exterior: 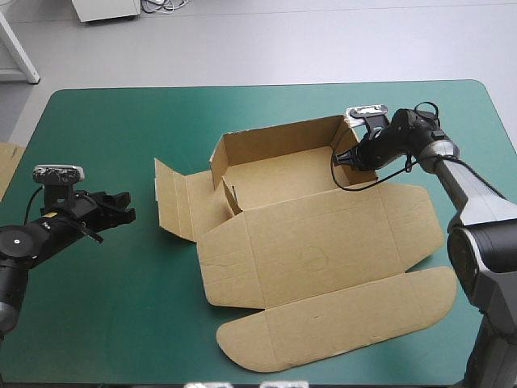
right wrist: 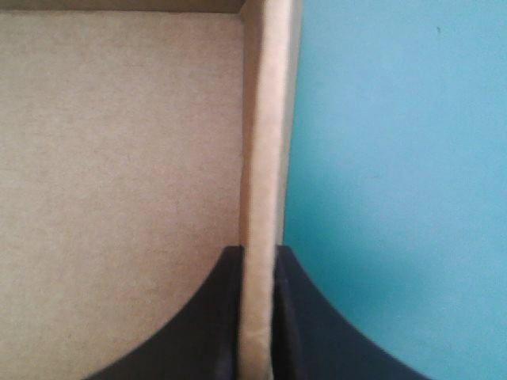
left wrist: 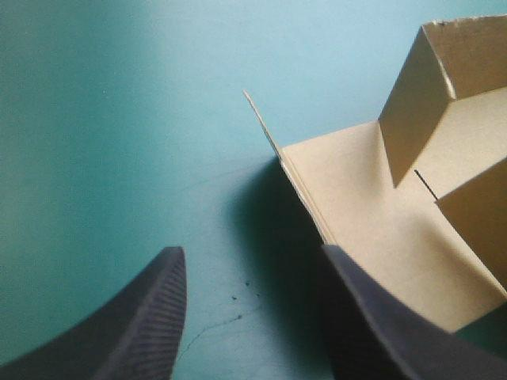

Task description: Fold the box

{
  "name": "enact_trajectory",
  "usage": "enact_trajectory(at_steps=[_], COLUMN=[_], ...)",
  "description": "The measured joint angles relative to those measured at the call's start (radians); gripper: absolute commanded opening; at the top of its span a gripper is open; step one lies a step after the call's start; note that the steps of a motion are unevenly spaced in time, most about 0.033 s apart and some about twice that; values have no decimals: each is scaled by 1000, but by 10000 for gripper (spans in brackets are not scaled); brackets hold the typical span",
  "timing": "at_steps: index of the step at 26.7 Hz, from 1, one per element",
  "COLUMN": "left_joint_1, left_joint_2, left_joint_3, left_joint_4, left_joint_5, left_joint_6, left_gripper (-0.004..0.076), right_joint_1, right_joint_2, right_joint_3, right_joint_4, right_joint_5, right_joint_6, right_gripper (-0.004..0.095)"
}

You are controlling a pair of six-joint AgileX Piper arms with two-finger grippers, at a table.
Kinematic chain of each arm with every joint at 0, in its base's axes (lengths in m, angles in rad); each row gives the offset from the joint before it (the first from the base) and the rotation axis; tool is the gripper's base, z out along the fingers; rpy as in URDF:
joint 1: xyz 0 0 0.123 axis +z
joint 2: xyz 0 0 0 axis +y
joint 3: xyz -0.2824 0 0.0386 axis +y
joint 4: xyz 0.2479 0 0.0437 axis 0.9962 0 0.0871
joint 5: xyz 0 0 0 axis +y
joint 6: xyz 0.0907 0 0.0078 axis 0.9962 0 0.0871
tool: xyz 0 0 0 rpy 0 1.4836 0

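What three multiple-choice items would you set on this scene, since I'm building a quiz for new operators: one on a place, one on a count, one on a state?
1. The left hand is:
A inside the box
B over bare cover, left of the box
C on the lid

2. How many hands grip the box?
A none
B two
C one

3. The lid is:
A flat
B upright
C folded over the tray

Key:
1 B: the left hand is open over the cover, clear of the board.
2 C: only the right hand pinches a wall.
3 A: the lid lies spread on the cover, on the near side of the raised walls.
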Motion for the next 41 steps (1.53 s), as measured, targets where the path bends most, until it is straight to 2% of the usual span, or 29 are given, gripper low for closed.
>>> enact_trajectory(at_steps=[4,8,13,17,24,29,33,36,41], left_joint_1=[0,0,0,0,0,0,0,0,0], left_joint_2=[0,-43,-75,-74,-63,32,139,195,268], left_joint_3=[0,0,0,0,0,0,0,0,0], left_joint_4=[-1,-1,14,30,21,-27,-136,-298,-587], left_joint_5=[5,-16,-32,-38,-95,-120,-84,-15,191], left_joint_6=[0,0,0,0,-1,-2,57,181,385], left_gripper=[356,275,265,265,262,255,254,239,238], right_joint_1=[0,-13,-123,-195,-242,-243,-244,-244,-244], right_joint_2=[0,-12,-72,-130,-215,-271,-330,-356,-358], right_joint_3=[0,2,3,3,3,3,3,3,3], right_joint_4=[-8,2,179,279,315,327,338,343,341], right_joint_5=[-4,-4,24,40,103,155,157,170,192], right_joint_6=[34,70,-35,-106,-167,-214,-224,-225,-227], right_gripper=[-17,-17,-17,-17,-17,-17,-17,-17,-17])
